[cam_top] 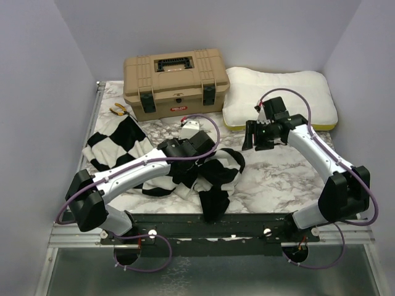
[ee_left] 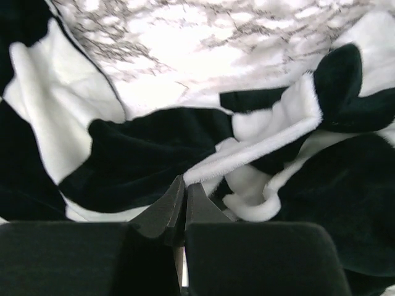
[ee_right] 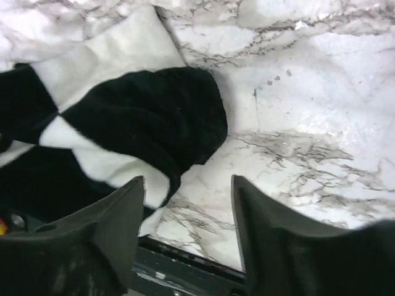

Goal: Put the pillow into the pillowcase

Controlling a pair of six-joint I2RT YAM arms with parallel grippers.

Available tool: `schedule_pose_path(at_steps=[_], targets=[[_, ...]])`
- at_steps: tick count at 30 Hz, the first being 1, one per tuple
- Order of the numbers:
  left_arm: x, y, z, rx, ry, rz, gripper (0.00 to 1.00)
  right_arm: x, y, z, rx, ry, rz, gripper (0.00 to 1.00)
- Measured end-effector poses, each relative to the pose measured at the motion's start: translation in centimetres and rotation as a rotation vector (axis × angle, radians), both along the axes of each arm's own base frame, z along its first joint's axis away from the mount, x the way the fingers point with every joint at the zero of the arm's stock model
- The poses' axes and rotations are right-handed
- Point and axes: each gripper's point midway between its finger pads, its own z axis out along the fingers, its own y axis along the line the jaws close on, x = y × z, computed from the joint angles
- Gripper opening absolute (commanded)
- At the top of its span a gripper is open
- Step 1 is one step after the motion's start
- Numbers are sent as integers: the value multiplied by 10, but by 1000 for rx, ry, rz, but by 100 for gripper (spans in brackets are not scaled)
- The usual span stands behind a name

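At the far right of the marble bench, the white pillow lies flat with its yellow strip along the near edge, just beside the right end of a tan toolbox. It lies wholly outside the pillowcase and well apart from it. The checked pillowcase is crumpled in a heap across the near-left and centre of the bench; one corner spreads toward the far left, and a fold reaches the near rail. A small yellow-handled tool lies by the left front of the toolbox.

The left arm reaches low over the heap. In the left wrist view, the left pincer has its fingers pressed together, and their tips meet the edge of a white fold; whether any cloth is caught between them cannot be told.

The right arm is bent in front of the pillow. Its right pincer stands spread, with nothing between the fingers, above bare marble beside a black corner of the pillowcase.
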Motion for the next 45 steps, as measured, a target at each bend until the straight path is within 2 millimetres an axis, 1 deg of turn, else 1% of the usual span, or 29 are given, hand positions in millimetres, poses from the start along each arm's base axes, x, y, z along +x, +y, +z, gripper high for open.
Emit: schedule_pose_path(at_steps=[1,4,6,8,10,15,17,20,22,24,26,29,30,33,35,37,39,42,45], targets=[[2,2,3,13,-8,-1,0,1,0,3,0,-5,2,78],[10,3,16,26,-43,-5,0,3,6,15,39,-32,39,87],[13,1,23,22,-59,-13,0,1,15,24,83,-45,77,89],[15,-1,26,17,-68,-19,0,-2,27,32,124,-53,119,90],[16,-1,27,19,-69,-24,0,-9,43,37,161,-56,175,90],[16,-1,26,21,-68,-25,0,-34,88,42,251,-37,334,89],[17,0,26,18,-68,-19,0,-45,105,40,285,-21,396,89],[18,2,26,7,-64,-4,0,-62,131,30,309,20,485,90],[21,5,28,-19,-59,20,0,-75,148,19,306,48,545,86],[23,12,33,-53,-64,52,0,-84,160,8,294,70,579,77],[26,20,41,-105,-77,90,0,-90,169,-4,273,86,594,63],[27,37,53,-188,-104,153,0,-85,166,-20,227,92,558,44],[27,43,57,-218,-114,173,0,-83,164,-23,213,91,542,36],[25,57,61,-283,-135,217,0,-76,161,-26,187,71,513,18],[23,61,60,-304,-136,225,0,-71,157,-29,162,58,488,14],[21,62,56,-315,-127,227,0,-66,153,-33,129,45,467,13],[21,61,52,-320,-118,226,0,-60,142,-41,68,30,428,14],[21,61,50,-318,-112,224,0,-52,119,-53,-49,24,356,15],[25,62,51,-296,-114,207,0,-37,89,-60,-152,18,257,17]])
